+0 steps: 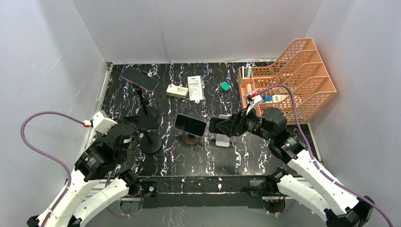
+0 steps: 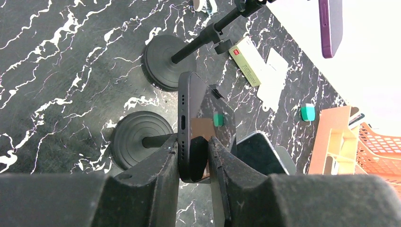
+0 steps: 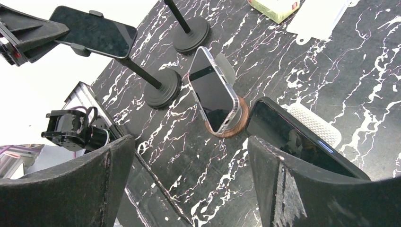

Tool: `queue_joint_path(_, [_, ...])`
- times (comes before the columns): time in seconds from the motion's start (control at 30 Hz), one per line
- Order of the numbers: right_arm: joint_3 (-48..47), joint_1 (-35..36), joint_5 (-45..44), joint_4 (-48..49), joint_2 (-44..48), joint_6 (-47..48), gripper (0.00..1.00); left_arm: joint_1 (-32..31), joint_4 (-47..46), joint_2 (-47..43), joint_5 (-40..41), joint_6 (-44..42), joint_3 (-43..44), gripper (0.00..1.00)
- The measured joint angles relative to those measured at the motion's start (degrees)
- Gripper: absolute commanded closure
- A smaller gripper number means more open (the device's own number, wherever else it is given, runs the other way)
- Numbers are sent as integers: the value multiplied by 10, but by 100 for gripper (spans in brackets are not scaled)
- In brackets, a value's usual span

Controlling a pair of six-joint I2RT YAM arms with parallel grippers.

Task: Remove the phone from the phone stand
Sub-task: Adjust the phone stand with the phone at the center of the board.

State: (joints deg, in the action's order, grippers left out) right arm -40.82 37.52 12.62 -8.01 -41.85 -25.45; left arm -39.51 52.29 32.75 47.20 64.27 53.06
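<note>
My left gripper (image 1: pixel 134 125) is shut on the lower end of a black phone (image 2: pixel 195 113), one finger on each face (image 2: pixel 194 146). The phone still sits in the clamp of a black pole stand with a round base (image 2: pixel 142 140). In the right wrist view that phone (image 3: pixel 94 30) sits level atop the pole. My right gripper (image 1: pixel 228 126) is open and empty (image 3: pixel 189 156). Its right finger is just beside a dark phone (image 3: pixel 302 139) that leans on a white stand (image 3: pixel 316 124).
A phone in a clear case (image 3: pixel 213 90) stands on a round wooden stand (image 1: pixel 191 138) mid-table. A purple phone (image 1: pixel 139 78) sits on a taller pole stand at the back left. Small boxes (image 1: pixel 177 91) and a peach file rack (image 1: pixel 295 78) lie behind.
</note>
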Motion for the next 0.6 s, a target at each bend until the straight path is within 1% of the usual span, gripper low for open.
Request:
queue_joint_path(0.23, [0,0,0,0,-6,-2,4,0,2,-13,-5,-1,0,100])
queue_joint_path(0.6, [0,0,2,0,-13,-8,4,0,-7,-49,-25,-23,-2,100])
